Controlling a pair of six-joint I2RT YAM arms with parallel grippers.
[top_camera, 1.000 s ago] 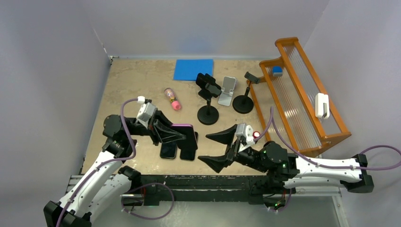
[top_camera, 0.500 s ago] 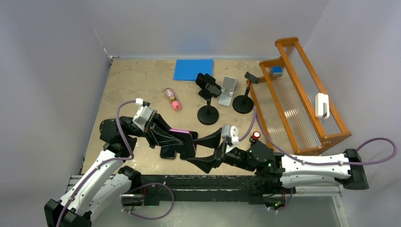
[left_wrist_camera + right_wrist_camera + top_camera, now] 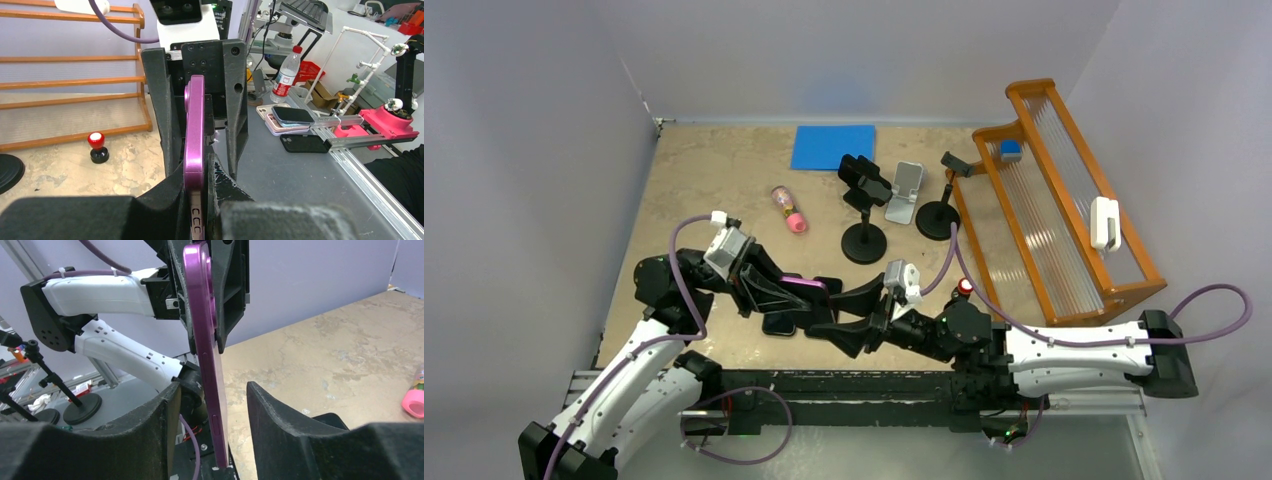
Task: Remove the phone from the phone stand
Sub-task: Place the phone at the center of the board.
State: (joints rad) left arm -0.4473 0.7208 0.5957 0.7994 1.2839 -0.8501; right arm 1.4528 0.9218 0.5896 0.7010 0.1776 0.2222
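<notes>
Purple phone [image 3: 194,140], edge-on at frame centre, pinched by left hand [image 3: 197,175]; right hand [image 3: 212,390] spread around its far end.

Overhead from behind, close wrist views facing each other, sharing phone [image 3: 194,125]

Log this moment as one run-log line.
left gripper: shut on purple phone | right gripper: open, straddling phone, no contact seen

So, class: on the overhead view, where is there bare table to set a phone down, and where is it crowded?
Bare: the far-left corner, bordered by the left wall, blue mat and pink bottle. Crowded: the stands beside the orange rack, and the near middle, around the purple phone.
</notes>
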